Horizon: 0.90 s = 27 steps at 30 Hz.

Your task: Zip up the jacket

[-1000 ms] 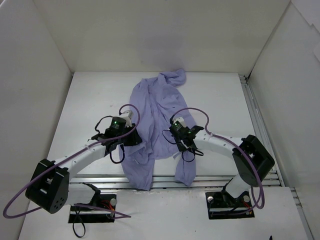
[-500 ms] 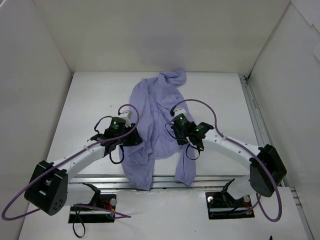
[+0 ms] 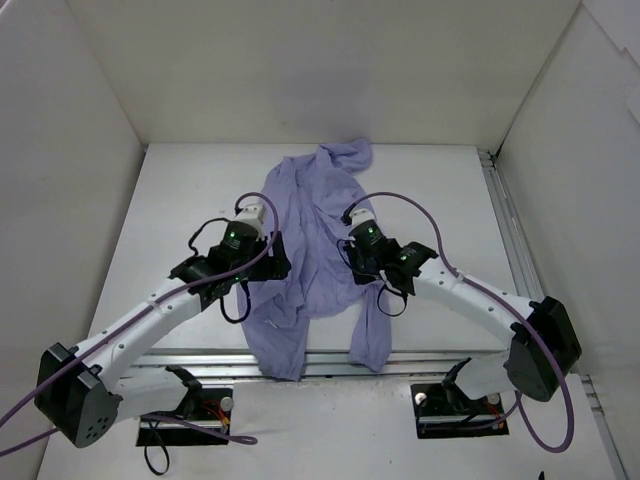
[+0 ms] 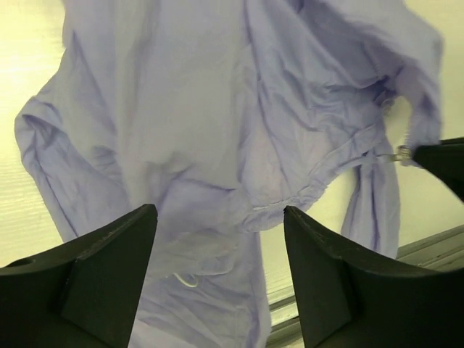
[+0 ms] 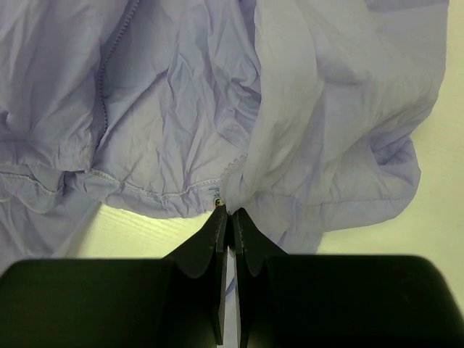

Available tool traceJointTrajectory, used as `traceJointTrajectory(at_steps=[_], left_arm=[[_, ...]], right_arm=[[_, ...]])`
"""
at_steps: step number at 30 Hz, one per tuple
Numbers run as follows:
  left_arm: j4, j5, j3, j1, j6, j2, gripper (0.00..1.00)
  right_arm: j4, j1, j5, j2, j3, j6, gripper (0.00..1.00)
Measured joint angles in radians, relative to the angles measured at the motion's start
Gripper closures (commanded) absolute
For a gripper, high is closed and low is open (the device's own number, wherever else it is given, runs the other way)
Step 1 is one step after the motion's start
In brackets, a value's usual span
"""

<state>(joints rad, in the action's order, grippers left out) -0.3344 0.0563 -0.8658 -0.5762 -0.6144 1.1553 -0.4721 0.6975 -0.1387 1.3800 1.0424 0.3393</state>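
The jacket lay crumpled mid-table, its near ends reaching the near edge of the table. The right gripper was pinched closed on the jacket's hem beside the zipper teeth. The left gripper hovered over its left side, fingers spread wide.

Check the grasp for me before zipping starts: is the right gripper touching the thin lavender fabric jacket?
Touching. The right wrist view shows the right gripper shut on the thin lavender fabric jacket at its bottom hem.
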Motion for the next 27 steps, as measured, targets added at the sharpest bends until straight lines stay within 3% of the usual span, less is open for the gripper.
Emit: traceJointTrajectory(at_steps=[5,12,18,27], left_arm=[[-0.066,-0.101,-0.104,-0.138,-0.027,0.023,0.45],[-0.14,-0.18,-0.142,-0.267,-0.078,0.23,0.55],[-0.166,-0.213,-0.182,-0.275,-0.103,0.384,0.57],[-0.173,-0.219,-0.223,-0.275,-0.127,0.486,0.57]], right_arm=[[0.019,-0.019,0.011,-0.017,-0.007,0.001,1.0],[0.036,-0.056,0.022,-0.063,-0.05,0.002,1.0],[0.051,-0.068,0.036,-0.085,-0.08,0.005,1.0],[0.093,-0.071,0.058,-0.093,-0.121,0.005,1.0]])
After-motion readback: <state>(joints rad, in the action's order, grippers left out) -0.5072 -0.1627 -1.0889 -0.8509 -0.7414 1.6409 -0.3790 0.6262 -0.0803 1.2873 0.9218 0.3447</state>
